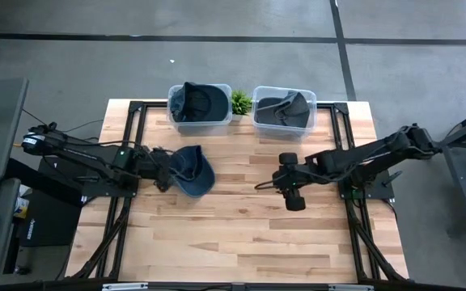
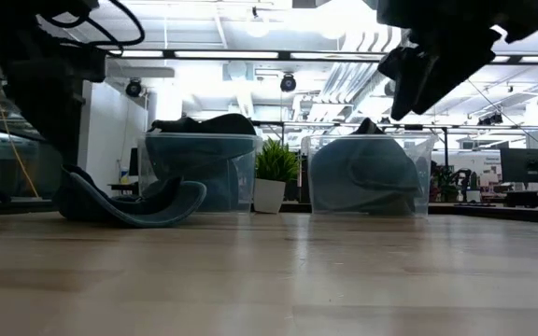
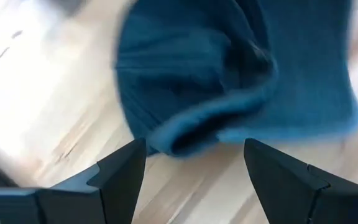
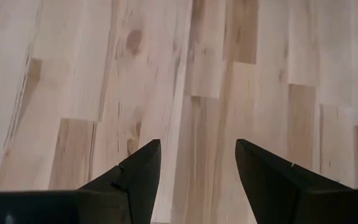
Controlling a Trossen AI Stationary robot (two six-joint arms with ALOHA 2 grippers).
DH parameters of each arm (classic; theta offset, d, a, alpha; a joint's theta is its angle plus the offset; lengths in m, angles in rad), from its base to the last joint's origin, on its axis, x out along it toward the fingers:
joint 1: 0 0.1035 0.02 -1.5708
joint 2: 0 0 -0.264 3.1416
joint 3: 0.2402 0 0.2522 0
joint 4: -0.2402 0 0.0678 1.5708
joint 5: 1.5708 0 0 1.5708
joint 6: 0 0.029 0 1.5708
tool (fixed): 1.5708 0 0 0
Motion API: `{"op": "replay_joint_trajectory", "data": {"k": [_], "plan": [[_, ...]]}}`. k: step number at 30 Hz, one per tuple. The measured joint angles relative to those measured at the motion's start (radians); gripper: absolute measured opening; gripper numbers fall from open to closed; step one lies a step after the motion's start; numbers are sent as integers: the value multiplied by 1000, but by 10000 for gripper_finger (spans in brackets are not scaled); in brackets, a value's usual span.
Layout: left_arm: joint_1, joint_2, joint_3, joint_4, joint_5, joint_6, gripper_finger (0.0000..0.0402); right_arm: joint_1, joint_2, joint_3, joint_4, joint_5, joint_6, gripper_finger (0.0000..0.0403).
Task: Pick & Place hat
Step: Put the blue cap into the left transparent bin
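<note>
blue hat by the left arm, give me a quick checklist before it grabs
1. Left claw open: ok.
2. Blue hat lies on the table, just ahead of the left claw: ok.
3. Hat edge between the fingers: not ok, it sits just beyond the tips.
4. Left bin free: not ok, a hat already lies in it.
5. Right claw open, over bare wood, away from the hat: ok.

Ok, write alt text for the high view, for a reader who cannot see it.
Seen from above, the left gripper sits open beside a dark blue fabric cap lying on the pale wooden table. The right gripper hangs open over bare wood. At the far edge, two clear plastic bins, each holding a dark cap, flank a small green plant.
</note>
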Motion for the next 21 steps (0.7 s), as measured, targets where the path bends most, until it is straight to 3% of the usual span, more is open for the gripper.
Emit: {"op": "replay_joint_trajectory", "data": {"k": [4, 8, 16, 21], "plan": [[0, 34, 0, 29, 74, 260, 268, 0, 7, 0, 3, 6, -16, 202], [0, 83, 0, 67, 152, 360, 268, 0, 5, 0, 10, 31, -22, 202], [0, 192, 2, 68, 129, 362, 268, 0, 5, 0, 8, 29, -26, 202], [0, 250, 80, 63, 135, 349, 268, 0, 4, 0, 2, 22, -26, 202]]}}
